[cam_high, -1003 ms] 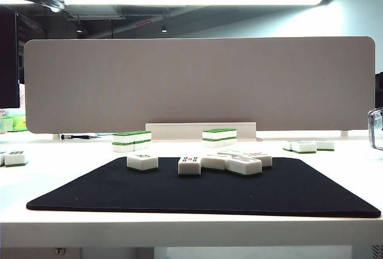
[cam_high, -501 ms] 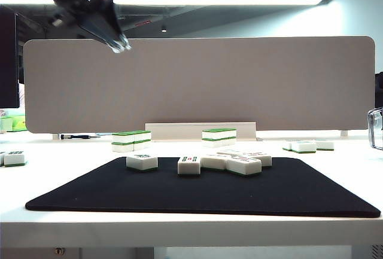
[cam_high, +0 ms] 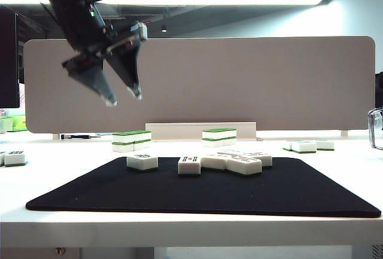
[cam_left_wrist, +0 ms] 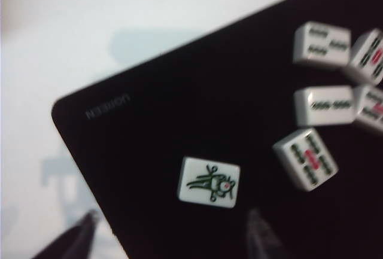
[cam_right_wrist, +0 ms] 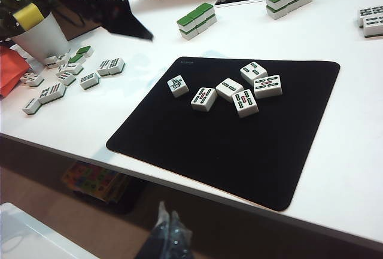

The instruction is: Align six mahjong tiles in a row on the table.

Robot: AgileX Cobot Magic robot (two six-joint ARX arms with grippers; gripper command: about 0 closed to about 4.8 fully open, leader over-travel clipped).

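- the left gripper [cam_high: 122, 98] hangs in the air well above the black mat [cam_high: 203, 193], its two dark fingers [cam_high: 99, 85] spread wide apart and pointing down, with nothing between them.
- below it and off toward the middle of the mat lie the six mahjong tiles [cam_high: 203, 163], all face up, white with green bases.
- the tile nearest beneath this gripper is a lone bird-marked tile [cam_left_wrist: 209, 181], apart from the others; in the left wrist view it sits between the two blurred fingertips [cam_left_wrist: 260, 235].
- the other five tiles [cam_right_wrist: 239, 91] lie in a loose cluster further along the mat, some touching, at mixed angles, not in a row.
- the mat rests on the white table [cam_high: 60, 151]; its corner shows well above the gripper's left finger in the left wrist view.
- the right gripper [cam_right_wrist: 167, 235] is held high, out past the table's front edge, well away from the tiles; its fingers look pressed together, empty.
- stacks of green-topped tiles [cam_high: 131, 139] stand beyond the mat.
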